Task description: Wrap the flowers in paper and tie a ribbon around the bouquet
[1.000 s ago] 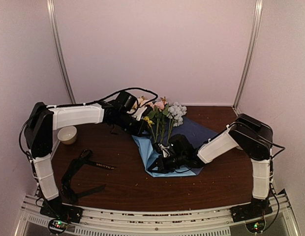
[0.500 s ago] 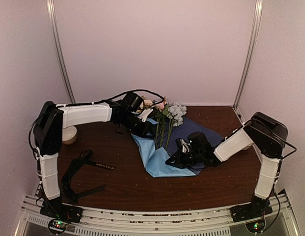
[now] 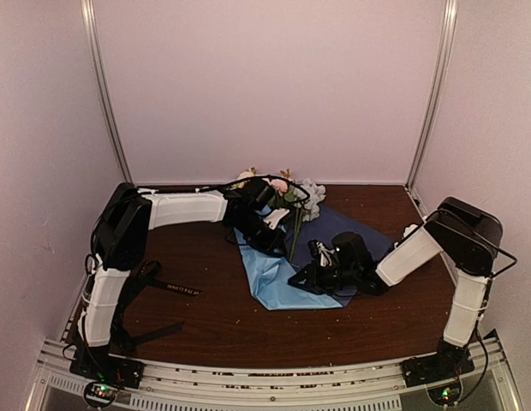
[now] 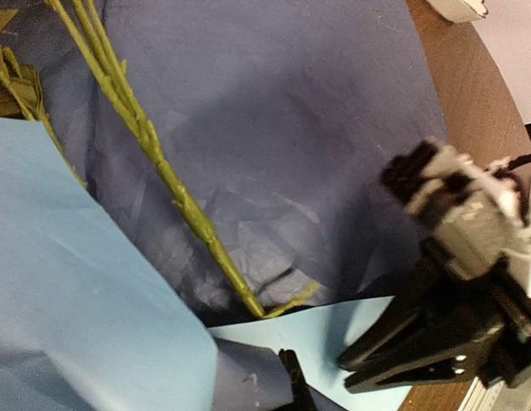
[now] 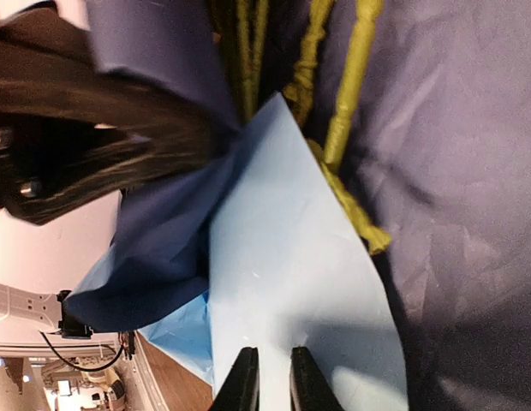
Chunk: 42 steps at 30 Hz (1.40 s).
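Note:
The flowers [image 3: 287,187] lie with their heads toward the back wall, green stems [image 4: 163,163] running across the dark side of the paper [image 4: 274,111]. A light-blue flap of paper [image 3: 278,278] is folded over the stem ends [image 5: 351,77]. My left gripper [image 3: 270,237] is shut on a bunched dark-blue fold of paper left of the stems; only one finger [image 4: 293,381] shows in its own view. My right gripper [image 5: 274,364] hovers low over the light-blue flap, its fingers a narrow gap apart with nothing between them. The ribbon [image 3: 141,295] lies loose on the table at the left.
The brown table [image 3: 205,330] ends at a metal rail [image 3: 248,377] in front. White walls with metal posts [image 3: 107,94] close in the back and sides. A black cable [image 3: 248,181] loops above the left forearm.
My left gripper has swung right and toward me, dragging the paper fold against the stems. The right gripper has drawn back to the right, parted slightly and let the flap go.

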### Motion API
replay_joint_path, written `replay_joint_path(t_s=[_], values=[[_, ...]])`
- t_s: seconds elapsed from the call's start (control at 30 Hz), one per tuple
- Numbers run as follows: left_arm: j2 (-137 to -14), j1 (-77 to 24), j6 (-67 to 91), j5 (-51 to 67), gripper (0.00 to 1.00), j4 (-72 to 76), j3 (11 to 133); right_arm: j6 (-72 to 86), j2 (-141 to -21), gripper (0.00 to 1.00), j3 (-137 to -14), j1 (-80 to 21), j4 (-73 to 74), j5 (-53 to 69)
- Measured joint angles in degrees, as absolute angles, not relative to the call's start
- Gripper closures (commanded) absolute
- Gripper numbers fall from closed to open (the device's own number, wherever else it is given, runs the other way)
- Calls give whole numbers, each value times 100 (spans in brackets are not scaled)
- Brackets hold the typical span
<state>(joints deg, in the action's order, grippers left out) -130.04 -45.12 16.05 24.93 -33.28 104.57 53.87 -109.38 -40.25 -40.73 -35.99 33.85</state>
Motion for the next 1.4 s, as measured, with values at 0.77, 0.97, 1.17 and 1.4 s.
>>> replay_joint_path(t_s=[0.77, 0.97, 1.17, 1.4], values=[[-13102, -4499, 1398, 2467, 100, -3474, 10575, 4609, -10359, 44, -4831, -4141, -3068, 3789], [-13069, -4488, 1194, 2449, 100, -3483, 10565, 4466, -10656, 46, -5247, -4154, -2427, 3900], [-13021, -4475, 1155, 2589, 100, -3454, 10532, 4416, -10827, 83, -5317, -4200, -2073, 3881], [-12881, -4458, 1118, 2567, 70, -3435, 10339, 4405, -10820, 99, -5264, -4209, -1999, 3765]])
